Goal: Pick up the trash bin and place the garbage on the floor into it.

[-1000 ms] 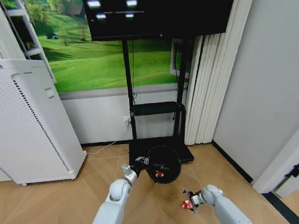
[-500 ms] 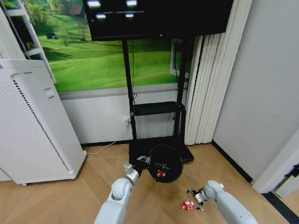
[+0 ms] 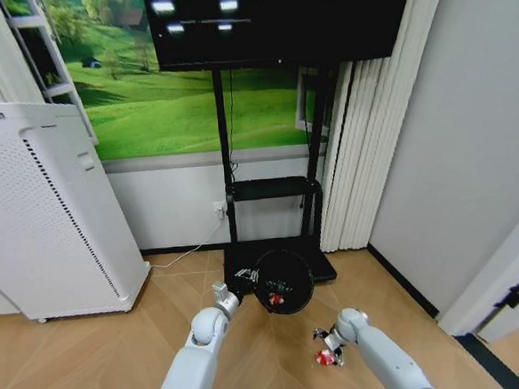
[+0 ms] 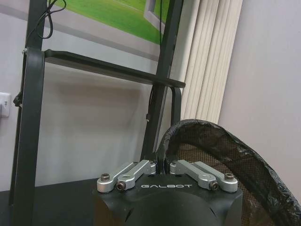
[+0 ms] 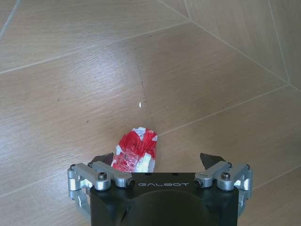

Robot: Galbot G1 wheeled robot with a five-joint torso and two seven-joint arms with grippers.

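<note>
Your red-and-white wrapper [image 5: 135,150] lies on the floor [image 5: 197,61] btwn the right gripper [image 5: 157,162] fingers, spread wide for the grab; left gripper [image 4: 162,170] pinches the trash bin [image 3: 283,282] rim, mouth held nearby to receive it

Wood floor [image 3: 93,366], TV stand [image 3: 273,193], curtain [image 3: 363,152].
</note>
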